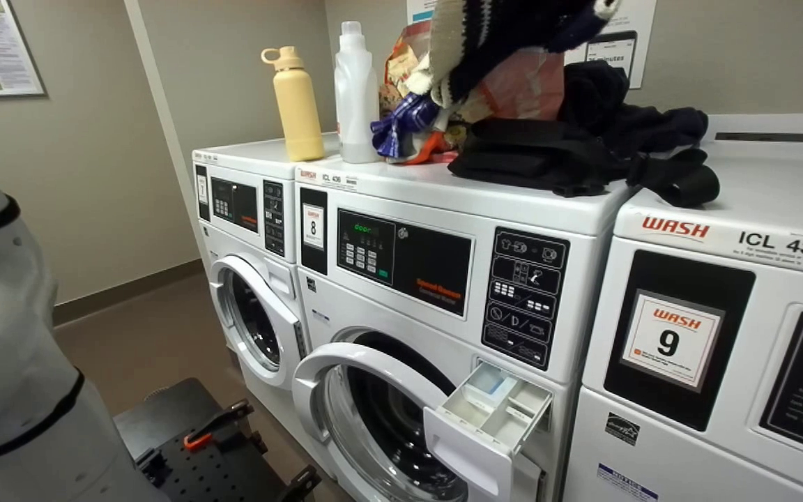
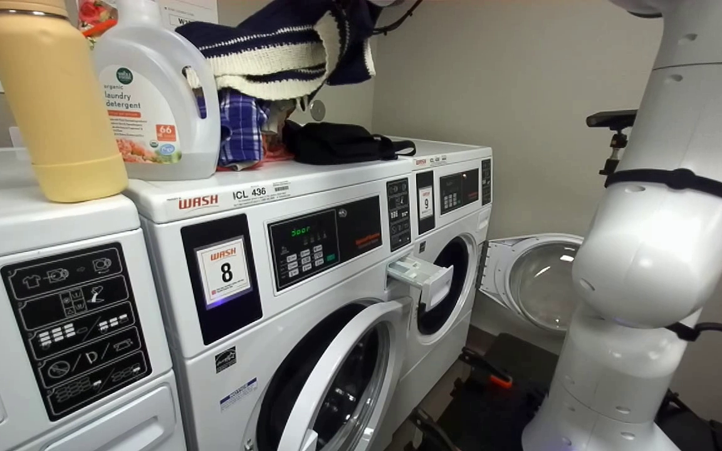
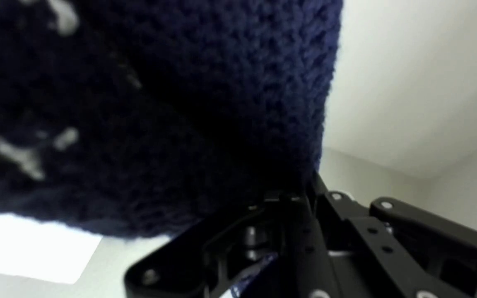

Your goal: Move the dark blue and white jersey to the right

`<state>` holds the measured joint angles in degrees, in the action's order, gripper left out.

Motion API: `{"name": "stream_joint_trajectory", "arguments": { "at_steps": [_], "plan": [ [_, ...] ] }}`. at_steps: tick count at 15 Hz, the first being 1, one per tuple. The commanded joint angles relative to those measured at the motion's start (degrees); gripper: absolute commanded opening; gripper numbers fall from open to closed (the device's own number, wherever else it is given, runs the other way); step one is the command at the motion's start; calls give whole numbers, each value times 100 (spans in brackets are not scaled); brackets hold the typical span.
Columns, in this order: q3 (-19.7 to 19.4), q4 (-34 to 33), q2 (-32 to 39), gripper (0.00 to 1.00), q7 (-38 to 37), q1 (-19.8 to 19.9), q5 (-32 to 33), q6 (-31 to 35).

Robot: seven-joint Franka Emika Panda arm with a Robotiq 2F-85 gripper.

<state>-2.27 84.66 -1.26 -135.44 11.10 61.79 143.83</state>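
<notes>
The dark blue and white knit jersey [image 1: 495,42] hangs in the air above the middle washer, at the top of both exterior views [image 2: 267,59]. Its white striped edge hangs lowest, close over a pile of laundry. In the wrist view the jersey [image 3: 205,107] fills the upper left, close to the camera. My gripper [image 3: 304,186] is closed at the jersey's lower right edge, with the dark fabric at its fingertips. The fingertips are dark and partly covered by the fabric. The gripper itself is out of view or hidden in both exterior views.
On the washers [image 1: 387,188] stand a yellow bottle [image 1: 298,104] and a detergent bottle [image 1: 356,97]. A blue plaid cloth [image 2: 240,128], a reddish bag [image 1: 527,84] and a black bag [image 1: 534,153] lie below the jersey. A detergent drawer [image 1: 492,411] and washer doors [image 2: 342,382] stick out.
</notes>
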Motion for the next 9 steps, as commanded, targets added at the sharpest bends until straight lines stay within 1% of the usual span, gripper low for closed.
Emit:
{"name": "stream_joint_trajectory", "arguments": {
  "at_steps": [1,3,4,5,9],
  "plan": [
    [-109,645,-493,2,-1298,165,1083,-541],
    [-144,795,-506,2,-1827,247,1536,-884],
    [-170,494,-361,2,-1570,332,1358,-981],
    [-386,299,-277,2,-1410,143,1289,-1119],
    [-608,-151,43,2,-1323,172,1283,-943]
  ]
}}
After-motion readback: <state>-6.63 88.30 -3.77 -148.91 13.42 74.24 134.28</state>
